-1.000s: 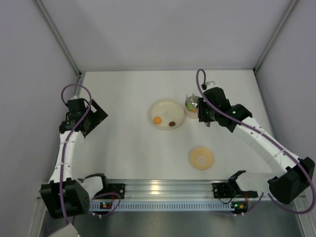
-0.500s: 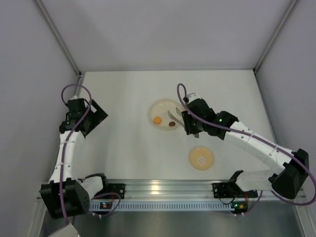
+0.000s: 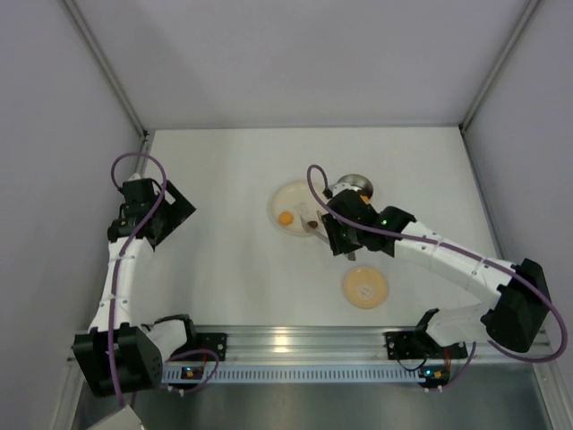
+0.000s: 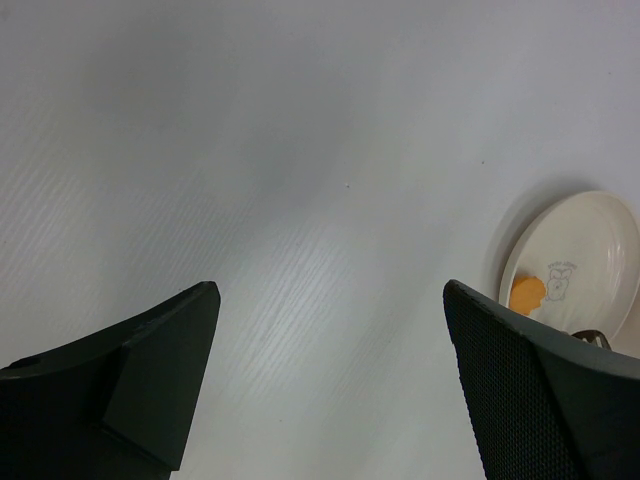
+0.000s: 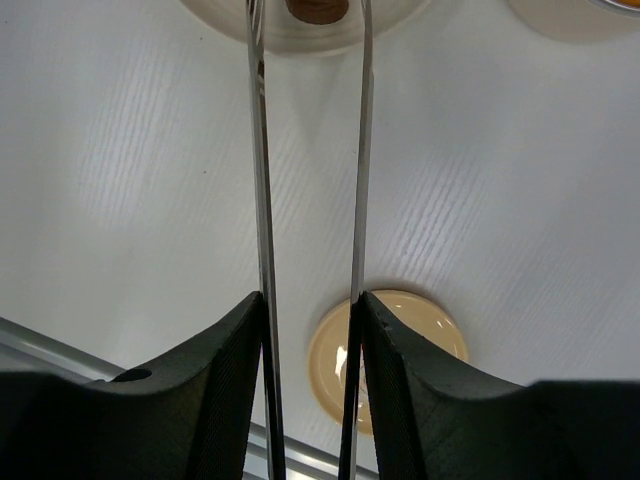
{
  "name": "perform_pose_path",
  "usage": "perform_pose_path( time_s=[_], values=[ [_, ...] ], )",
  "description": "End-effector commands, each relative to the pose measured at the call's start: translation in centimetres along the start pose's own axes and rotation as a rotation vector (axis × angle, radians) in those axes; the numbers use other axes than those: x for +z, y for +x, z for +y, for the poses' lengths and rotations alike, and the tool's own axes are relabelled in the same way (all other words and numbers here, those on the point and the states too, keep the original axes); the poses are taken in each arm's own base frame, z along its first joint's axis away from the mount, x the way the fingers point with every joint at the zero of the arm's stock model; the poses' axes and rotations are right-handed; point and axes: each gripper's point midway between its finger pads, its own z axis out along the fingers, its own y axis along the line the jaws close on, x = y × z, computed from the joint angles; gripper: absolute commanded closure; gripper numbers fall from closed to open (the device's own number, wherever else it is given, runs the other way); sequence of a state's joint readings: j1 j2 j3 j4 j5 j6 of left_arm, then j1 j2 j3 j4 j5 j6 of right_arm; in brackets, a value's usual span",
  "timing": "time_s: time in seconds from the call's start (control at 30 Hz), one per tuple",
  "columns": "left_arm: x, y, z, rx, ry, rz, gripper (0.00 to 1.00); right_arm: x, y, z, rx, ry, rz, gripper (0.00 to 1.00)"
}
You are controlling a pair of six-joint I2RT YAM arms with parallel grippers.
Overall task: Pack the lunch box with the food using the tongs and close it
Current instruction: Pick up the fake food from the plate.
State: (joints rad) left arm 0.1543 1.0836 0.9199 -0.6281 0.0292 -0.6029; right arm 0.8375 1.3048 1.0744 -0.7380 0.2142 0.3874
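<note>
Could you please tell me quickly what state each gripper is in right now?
Left gripper: open, holding nothing.
Right gripper: closed on the tongs.

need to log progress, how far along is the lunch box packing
Done: hard to say; the lunch box stands open, its contents unclear. In hand: the right gripper holds the tongs, blades either side of a brown piece on the plate. Left: that piece, an orange piece, then the tan lid, lying on the table.
</note>
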Motion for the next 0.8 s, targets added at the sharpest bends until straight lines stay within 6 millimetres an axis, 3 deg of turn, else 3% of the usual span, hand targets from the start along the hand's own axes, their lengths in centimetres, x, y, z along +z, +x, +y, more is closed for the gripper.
perform_pose_path(
  time_s=[0.0,0.17,0.5,0.77],
  values=[
    [0.1,-0.6,-0.3,0.012,0.020,-0.035,0.01,0.2,-1.2,1.8,0.004,-0.047,-0.050,0.59],
    [0.0,-0.6,-0.3,0.014,0.019,-0.036,0.02,0.7,-1.1,2.1,-0.003,-0.041,-0.039,0.60],
    [0.1,-0.5,-0.4,0.012,0.022,-0.032,0.01,-0.1,-1.9,1.5,-0.006,-0.014,-0.062,0.73],
    [0.0,-0.6,-0.4,0.014,0.021,-0.034,0.02,-1.8,-4.7,0.3,0.014,0.039,-0.141,0.74]
  ],
)
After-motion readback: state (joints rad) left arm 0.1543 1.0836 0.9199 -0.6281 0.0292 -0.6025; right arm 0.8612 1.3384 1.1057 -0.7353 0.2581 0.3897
